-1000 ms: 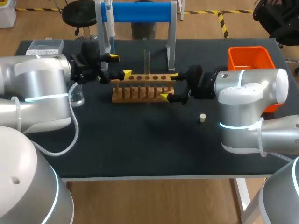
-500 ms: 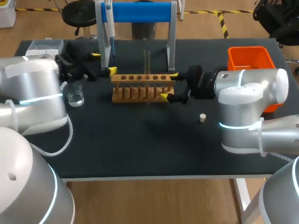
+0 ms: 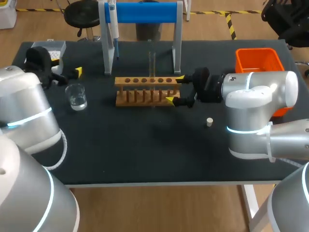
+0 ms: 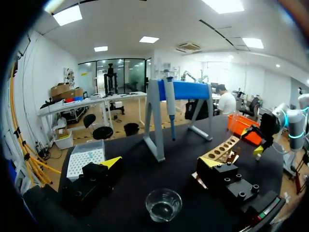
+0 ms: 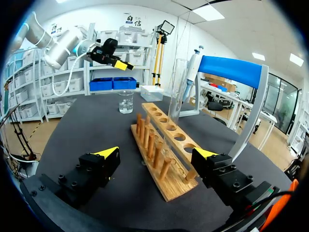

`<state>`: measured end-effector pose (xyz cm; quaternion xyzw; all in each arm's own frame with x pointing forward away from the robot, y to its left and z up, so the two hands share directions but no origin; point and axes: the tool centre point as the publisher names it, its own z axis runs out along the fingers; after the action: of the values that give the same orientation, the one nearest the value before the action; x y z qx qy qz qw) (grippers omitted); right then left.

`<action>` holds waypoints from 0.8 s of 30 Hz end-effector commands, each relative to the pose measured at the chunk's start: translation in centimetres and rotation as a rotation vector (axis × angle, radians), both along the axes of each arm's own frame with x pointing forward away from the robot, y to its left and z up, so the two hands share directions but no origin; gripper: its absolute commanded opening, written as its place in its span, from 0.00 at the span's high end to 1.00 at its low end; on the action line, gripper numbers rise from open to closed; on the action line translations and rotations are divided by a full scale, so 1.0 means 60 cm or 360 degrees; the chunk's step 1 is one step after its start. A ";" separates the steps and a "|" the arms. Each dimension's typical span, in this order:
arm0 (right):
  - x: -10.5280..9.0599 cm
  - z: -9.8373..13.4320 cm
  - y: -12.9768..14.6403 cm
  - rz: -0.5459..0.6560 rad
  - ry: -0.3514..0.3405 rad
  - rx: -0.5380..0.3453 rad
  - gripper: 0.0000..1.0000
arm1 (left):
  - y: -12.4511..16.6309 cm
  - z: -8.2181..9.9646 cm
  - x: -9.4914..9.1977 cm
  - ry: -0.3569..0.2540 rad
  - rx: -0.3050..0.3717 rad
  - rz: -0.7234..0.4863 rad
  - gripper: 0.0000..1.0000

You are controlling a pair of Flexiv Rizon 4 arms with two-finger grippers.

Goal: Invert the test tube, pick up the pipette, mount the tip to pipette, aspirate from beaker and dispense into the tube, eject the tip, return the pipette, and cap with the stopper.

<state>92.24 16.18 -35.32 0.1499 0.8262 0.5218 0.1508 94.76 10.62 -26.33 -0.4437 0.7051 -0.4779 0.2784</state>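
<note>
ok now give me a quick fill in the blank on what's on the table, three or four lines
1. The test tube stands upright in the wooden ____.
2. The pipette hangs on the stand with the ____ crossbar.
3. The plastic bin is ____ in colour.
4. The fingers of the right gripper stand ____, gripping nothing.

Missing words: rack; blue; orange; open.

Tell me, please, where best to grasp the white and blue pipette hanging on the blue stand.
By its upright body, probably: the white and blue pipette hangs vertically from the blue stand, unobstructed toward the left gripper, so come in level from there.
</note>
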 end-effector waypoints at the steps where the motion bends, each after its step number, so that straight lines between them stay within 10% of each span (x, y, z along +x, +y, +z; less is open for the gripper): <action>1: -0.001 -0.002 0.001 -0.0005 -0.0005 0.0003 0.00 | 0.011 -0.006 -0.012 -0.0132 0.0054 0.0313 0.00; 24: -0.001 -0.002 0.001 -0.0005 -0.0005 0.0003 0.00 | 0.105 -0.038 0.059 0.0088 0.0109 0.0393 0.00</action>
<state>92.24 16.18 -35.32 0.1499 0.8262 0.5218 0.1507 97.35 16.55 -28.85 -0.5263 0.6589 -0.4124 0.3447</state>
